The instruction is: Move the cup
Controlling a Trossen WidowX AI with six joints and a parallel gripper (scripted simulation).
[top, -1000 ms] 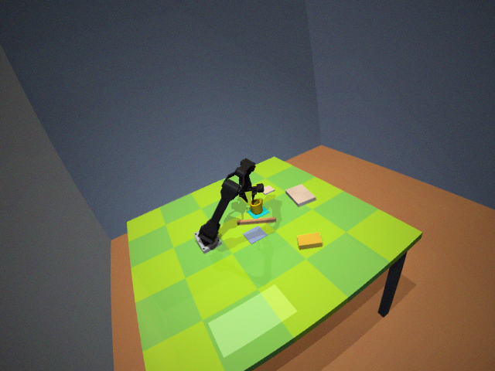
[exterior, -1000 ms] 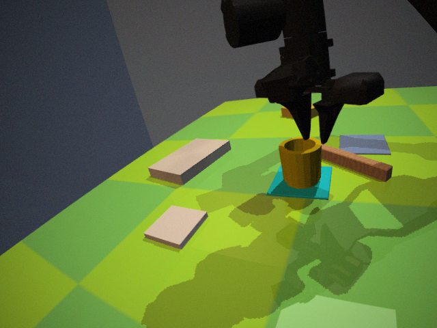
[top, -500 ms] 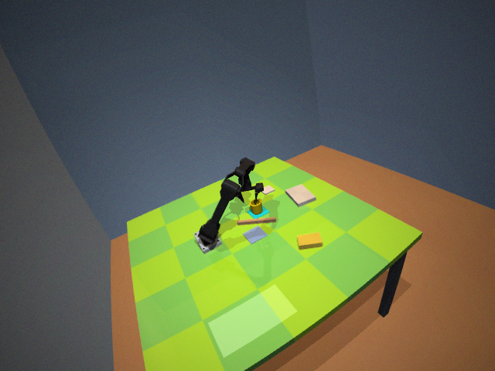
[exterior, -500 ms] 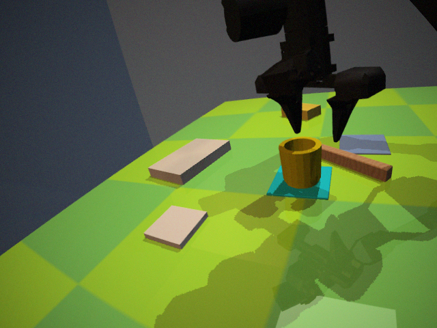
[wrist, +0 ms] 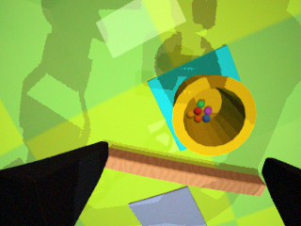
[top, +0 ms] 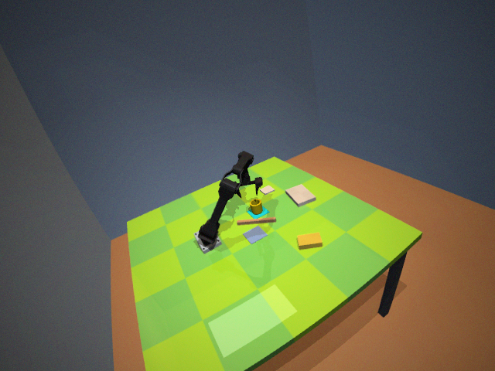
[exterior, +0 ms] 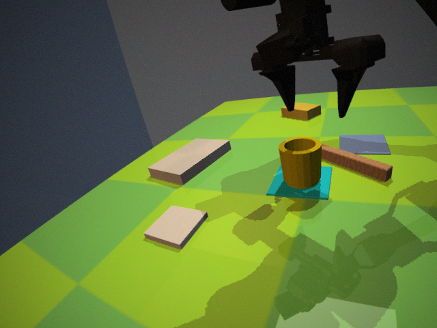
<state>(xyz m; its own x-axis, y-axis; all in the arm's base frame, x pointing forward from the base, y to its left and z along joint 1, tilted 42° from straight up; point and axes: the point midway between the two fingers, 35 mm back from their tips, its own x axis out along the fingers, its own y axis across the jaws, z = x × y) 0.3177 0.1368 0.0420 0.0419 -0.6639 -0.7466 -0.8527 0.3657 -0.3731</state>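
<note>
Now the cup point(exterior: 300, 162) stands upright on the cyan pad point(exterior: 319, 185), in the middle part of the counter point(top: 339, 271), closer to its far edge than to its near edge. It is a short yellow-orange cylinder with a thick wall and an open top. From the wrist view, small marbles point(wrist: 199, 111) of different colours lie together at its bottom, and none lie outside it. The cup covers only part of the pad, and the pad's edges and corners show around its base.

Just behind the cup a brown wooden bar point(exterior: 356, 162) lies flat, and past the bar there is a grey-blue pad point(exterior: 364, 143). An orange block point(exterior: 300, 111) lies well apart, further toward the counter edge. Two beige slabs, a long one point(exterior: 189, 160) and a smaller one point(exterior: 175, 225), lie on the other side of the cup.

The tool point(exterior: 315, 113) hangs above the cup with its two dark fingers point(exterior: 285, 88) pointing down. It is opened wide and holds nothing. The fingertips are higher than the cup's rim and do not touch it.
</note>
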